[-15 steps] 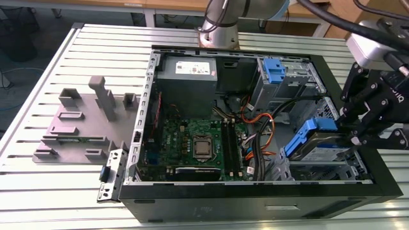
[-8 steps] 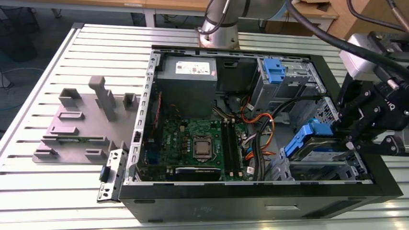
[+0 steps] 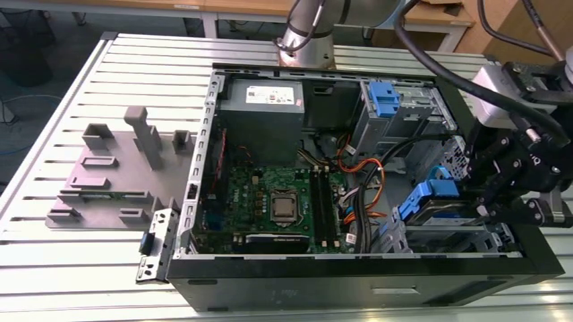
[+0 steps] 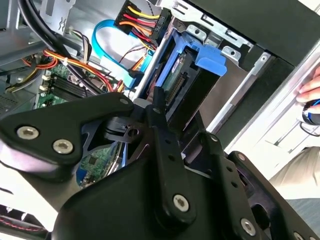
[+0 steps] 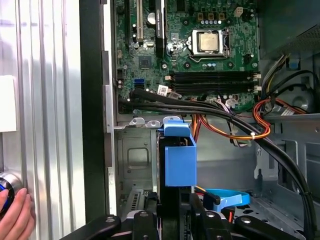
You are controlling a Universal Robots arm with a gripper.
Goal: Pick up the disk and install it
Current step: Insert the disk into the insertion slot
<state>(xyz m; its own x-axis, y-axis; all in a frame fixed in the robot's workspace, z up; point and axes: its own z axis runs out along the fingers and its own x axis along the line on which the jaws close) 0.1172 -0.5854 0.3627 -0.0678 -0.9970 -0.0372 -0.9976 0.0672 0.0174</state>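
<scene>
- The pickup looks done. The hand (image 3: 484, 201) is clenched on the disk (image 3: 431, 204), which is off the table (image 3: 72, 268) and inside the open computer case (image 3: 358, 282).
- In the exterior view the disk sits in the lower right of the frame, in the case's corner. Its blue side rail (image 3: 419, 196) faces the circuit board (image 3: 268, 194).
- In the first wrist view the disk (image 5: 176, 165) stands on edge directly ahead of the hand (image 5: 172, 222), gripped at its near end. The grey metal drive bay (image 5: 131, 155) is just beside it.
- The install looks unfinished. The disk is tilted over the bay (image 3: 447, 235) rather than lying flat in it, and the hand has not let go.
- In the second wrist view the orange and red cables (image 4: 142, 20) hang near the disk's far end (image 4: 182, 82). I cannot tell whether they touch it.
</scene>
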